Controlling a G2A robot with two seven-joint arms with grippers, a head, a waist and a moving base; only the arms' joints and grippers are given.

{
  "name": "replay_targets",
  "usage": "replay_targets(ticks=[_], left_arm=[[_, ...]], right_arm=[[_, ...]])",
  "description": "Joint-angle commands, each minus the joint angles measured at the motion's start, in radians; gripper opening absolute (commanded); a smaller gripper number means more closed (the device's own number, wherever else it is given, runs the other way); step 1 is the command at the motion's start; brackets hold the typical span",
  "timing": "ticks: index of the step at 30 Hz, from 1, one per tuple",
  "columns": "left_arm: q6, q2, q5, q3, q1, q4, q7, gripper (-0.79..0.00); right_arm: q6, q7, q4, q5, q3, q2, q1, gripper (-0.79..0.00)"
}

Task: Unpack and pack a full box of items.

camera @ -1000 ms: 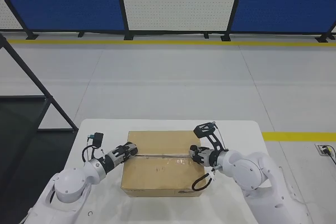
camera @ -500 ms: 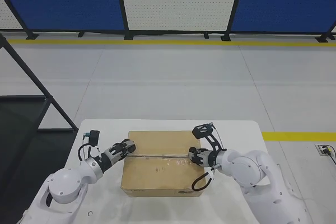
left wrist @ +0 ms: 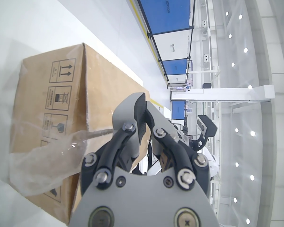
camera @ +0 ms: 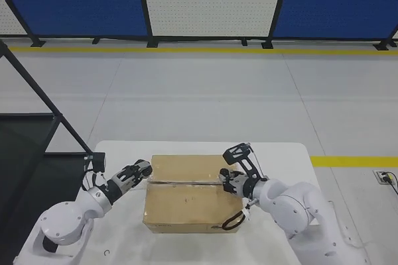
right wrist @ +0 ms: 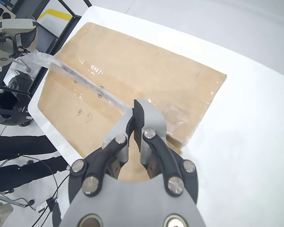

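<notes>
Box: the box (camera: pixel 186 202) stands in the middle of the white table (camera: pixel 278 156). Its flaps are closed, and its long axis runs from one arm across to the other.

Tape: a strip of clear tape (right wrist: pixel 61 67) hangs loose from the centre seam at the left end. It is drawn into a narrow, taut band along the seam. A crumpled sheet of it clings to the box's left end face.

Left gripper: the left gripper (camera: pixel 146 167) is just off the box's left end, at top-edge height. Its fingers are pressed together, with the free end of the tape hanging loose beside and below them.

Right gripper: the right gripper (right wrist: pixel 136 109) is over the right end of the seam, where the taut band meets the cardboard. Its fingers are closed against each other. Whether any tape lies between them cannot be told.

Key relation: the tape's long axis matches the seam's. The loose end is at the left gripper, and the part that is stuck lies away from it, toward the right gripper. The left arm is nearer the free end, and the right arm is nearer the bonded end.

Step in hand (judged): pressing the tape down along the seam, with both hands now coming away.

Next move (judged): both grippers draw back from the box and open, leaving the tape and box in place.

Risk (judged): the tape may cling to a gripper and lift as the hands draw back.
</notes>
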Motion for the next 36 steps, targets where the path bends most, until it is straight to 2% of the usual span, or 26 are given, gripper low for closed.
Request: replay_targets(ticks=[1, 9, 14, 23, 28, 30, 31, 32, 34, 35, 36], left_arm=[[-0.002, 0.001, -0.005, -0.015, 0.01, -0.01, 0.003, -0.785], [-0.008, 0.006, -0.017, -0.064, 0.054, -0.029, 0.004, -0.785], [-0.008, 0.008, -0.022, -0.075, 0.068, -0.035, 0.004, -0.785], [-0.022, 0.008, -0.031, -0.084, 0.061, -0.048, 0.006, -0.785], [-0.058, 0.01, -0.066, -0.145, 0.073, -0.075, 0.025, -0.785], [-0.077, 0.012, -0.085, -0.177, 0.083, -0.089, 0.025, -0.56], [-0.09, 0.013, -0.091, -0.195, 0.088, -0.094, 0.026, -0.329], [-0.103, 0.014, -0.1, -0.214, 0.093, -0.101, 0.027, 0.0], [-0.13, 0.015, -0.143, -0.252, 0.107, -0.115, 0.014, 0.0], [-0.143, 0.016, -0.171, -0.273, 0.113, -0.118, 0.008, 0.0], [-0.155, 0.016, -0.192, -0.292, 0.12, -0.12, 0.0, 0.0]], right_arm=[[-0.004, -0.018, 0.013, -0.006, -0.01, -0.002, 0.01, -0.785], [-0.053, -0.006, 0.206, 0.072, -0.08, -0.026, 0.131, -0.785], [-0.056, 0.025, 0.25, 0.105, -0.096, -0.032, 0.16, -0.785], [-0.028, -0.043, 0.084, 0.02, -0.032, -0.012, 0.064, -0.785], [-0.075, -0.101, -0.029, -0.028, 0.07, 0.012, -0.022, -0.785], [-0.107, -0.131, -0.066, -0.023, 0.119, 0.021, -0.065, -0.785], [-0.125, -0.145, -0.081, -0.019, 0.146, 0.025, -0.086, -0.785], [-0.146, -0.159, -0.093, -0.011, 0.175, 0.03, -0.107, -0.785], [-0.2, -0.2, -0.114, 0.016, 0.233, 0.039, -0.153, -0.628], [-0.225, -0.225, -0.121, 0.039, 0.267, 0.043, -0.178, -0.582], [-0.247, -0.245, -0.127, 0.052, 0.298, 0.047, -0.204, -0.489]])
